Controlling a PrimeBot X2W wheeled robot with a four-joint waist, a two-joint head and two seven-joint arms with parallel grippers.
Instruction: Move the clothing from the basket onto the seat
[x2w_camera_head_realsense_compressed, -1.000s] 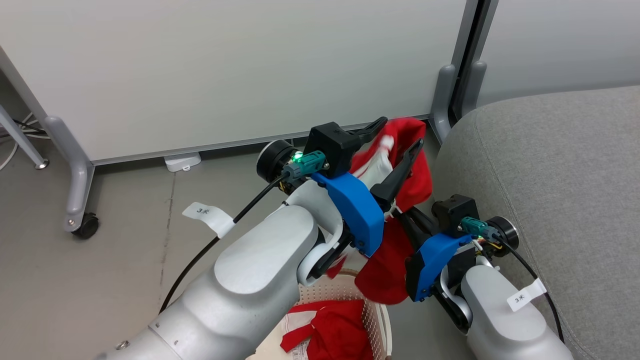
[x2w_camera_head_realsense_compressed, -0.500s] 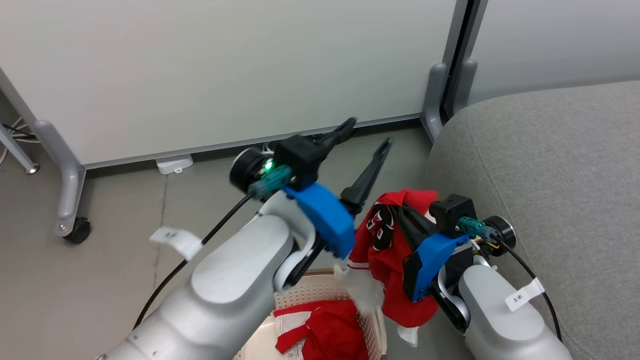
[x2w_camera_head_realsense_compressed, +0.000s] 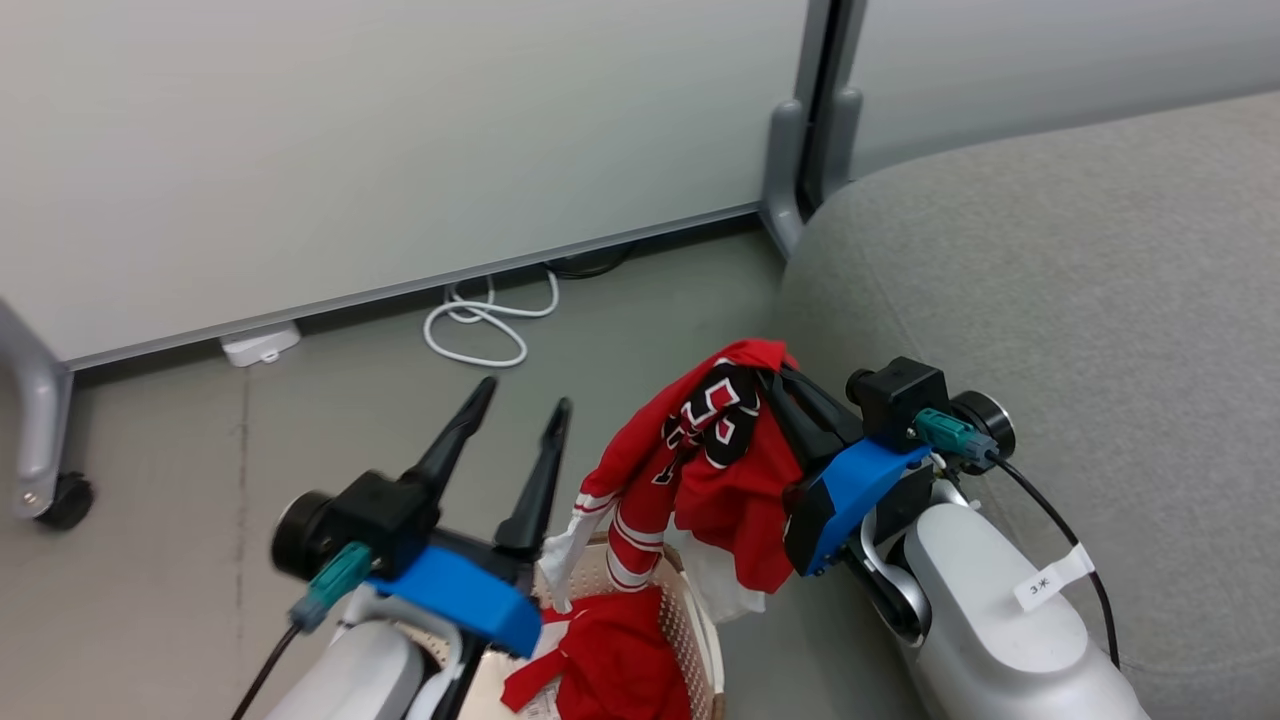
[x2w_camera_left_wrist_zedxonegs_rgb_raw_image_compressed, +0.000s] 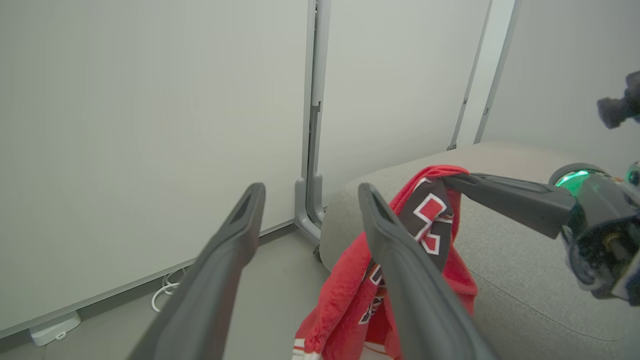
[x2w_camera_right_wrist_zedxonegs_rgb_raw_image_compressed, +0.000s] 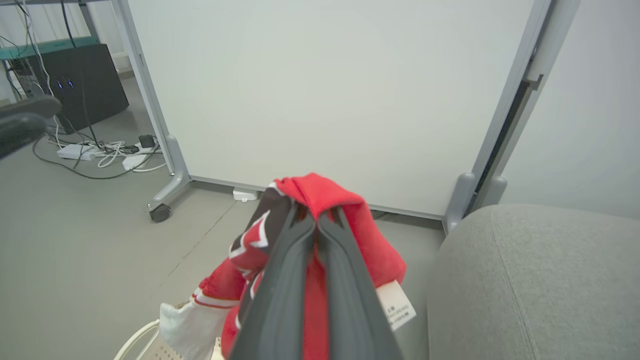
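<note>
My right gripper (x2w_camera_head_realsense_compressed: 775, 372) is shut on a red garment (x2w_camera_head_realsense_compressed: 705, 450) with white trim and a black-and-white numeral, which hangs from its fingertips above the basket and beside the grey seat (x2w_camera_head_realsense_compressed: 1050, 260). The right wrist view shows the same garment (x2w_camera_right_wrist_zedxonegs_rgb_raw_image_compressed: 320, 200) pinched between my shut fingers (x2w_camera_right_wrist_zedxonegs_rgb_raw_image_compressed: 316, 227). A second red garment (x2w_camera_head_realsense_compressed: 610, 665) lies in the cream perforated basket (x2w_camera_head_realsense_compressed: 690, 625) at the bottom edge. My left gripper (x2w_camera_head_realsense_compressed: 525, 395) stands open and empty to the left of the hanging garment; its wrist view shows the fingers (x2w_camera_left_wrist_zedxonegs_rgb_raw_image_compressed: 245, 215) spread with the garment (x2w_camera_left_wrist_zedxonegs_rgb_raw_image_compressed: 425, 220) beyond them.
A white partition panel (x2w_camera_head_realsense_compressed: 400, 130) on grey wheeled legs (x2w_camera_head_realsense_compressed: 40, 440) stands behind. A coiled white cable (x2w_camera_head_realsense_compressed: 490, 320) and a small white box (x2w_camera_head_realsense_compressed: 260, 343) lie on the grey floor at its base. Further cables and a dark unit (x2w_camera_right_wrist_zedxonegs_rgb_raw_image_compressed: 85, 80) sit at the far left.
My left gripper stayed open and drew back down to the left. The garment now hangs from my right gripper alone. The head camera has shifted, sliding the scene left.
</note>
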